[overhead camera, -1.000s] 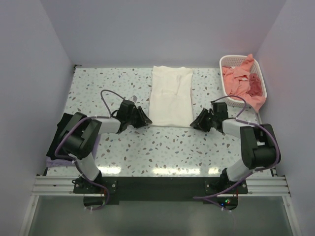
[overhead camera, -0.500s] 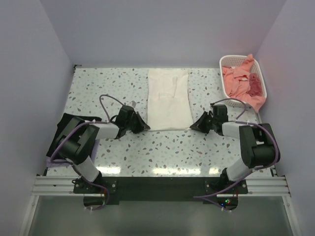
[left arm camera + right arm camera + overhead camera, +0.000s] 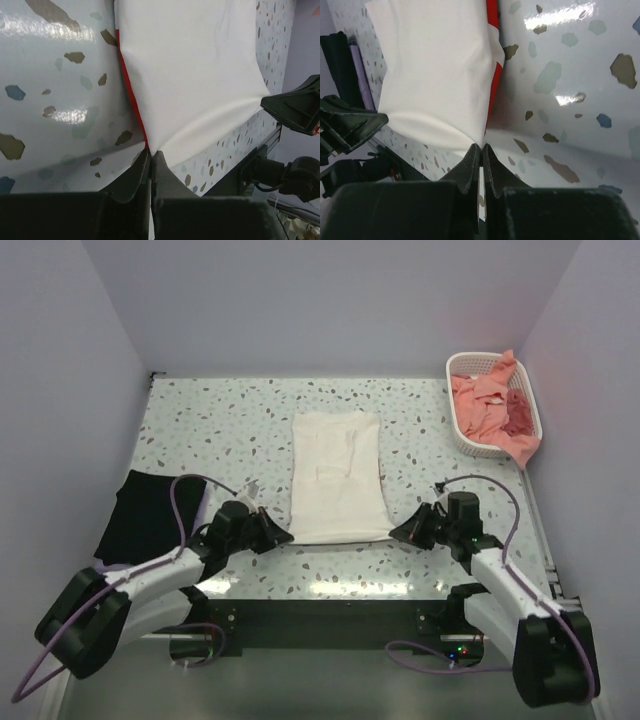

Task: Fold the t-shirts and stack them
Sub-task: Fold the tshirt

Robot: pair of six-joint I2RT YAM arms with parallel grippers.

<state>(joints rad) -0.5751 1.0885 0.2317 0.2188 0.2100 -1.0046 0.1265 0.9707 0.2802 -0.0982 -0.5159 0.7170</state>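
The cream-white t-shirt [image 3: 337, 476] lies as a long folded strip down the middle of the table. My left gripper [image 3: 284, 537] is shut on its near left corner, where a red edge of the print [image 3: 131, 95] shows under the cloth [image 3: 190, 70]. At the near right corner my right gripper [image 3: 396, 534] is shut on the same shirt [image 3: 435, 70]; red print [image 3: 492, 85] shows there too. A black t-shirt [image 3: 143, 512] lies folded at the left edge over a lavender one [image 3: 362, 75]. Salmon-pink t-shirts [image 3: 488, 405] fill the basket.
The white lattice basket [image 3: 470, 438] stands at the back right corner against the wall. The table's near edge and a black rail [image 3: 330, 605] lie just below both grippers. Lilac walls enclose the table on three sides.
Both grippers closed on the near corners of the cream shirt and pulled it toward the near edge. The arms have stretched low and swung back toward their bases.
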